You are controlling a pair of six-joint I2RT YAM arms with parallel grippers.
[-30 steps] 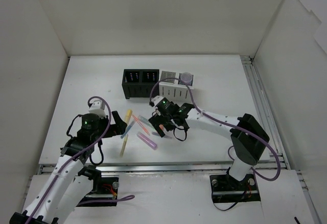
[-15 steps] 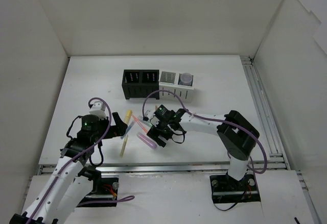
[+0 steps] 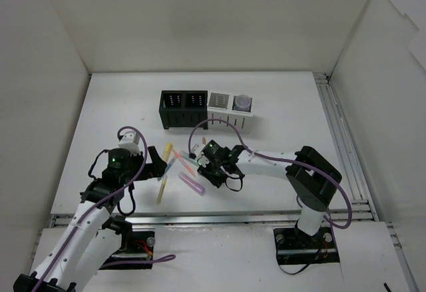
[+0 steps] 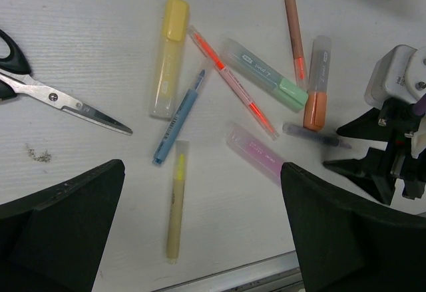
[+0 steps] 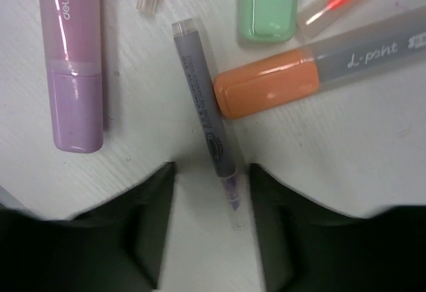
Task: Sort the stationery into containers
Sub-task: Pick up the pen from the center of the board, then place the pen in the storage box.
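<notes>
Across the white tabletop [image 3: 100, 106], at its far side, I see the black slatted two-compartment organiser [image 3: 183, 109] touching the white slatted organiser [image 3: 229, 111] on its right. My left gripper [image 4: 201, 172] hangs above the near-left scatter with its fingers spread wide and nothing between them. My right gripper [image 5: 212, 172] sits low over the pile, its fingers parted either side of the thin purple pen [image 5: 206, 119] and not yet pressing it. Black-handled metal scissors [image 4: 53, 92] lie left of the stationery. The yellow marker [image 4: 168, 59], green marker [image 4: 266, 74], orange marker [image 5: 266, 86] and pink-purple marker [image 5: 70, 59] all lie loose on the table. The orange cap touches the purple pen. A thin blue pen [image 4: 176, 119] and thin yellow pen [image 4: 176, 209] lie nearer me. One small round tape roll [image 3: 243, 99] sits in the white organiser's right compartment.
</notes>
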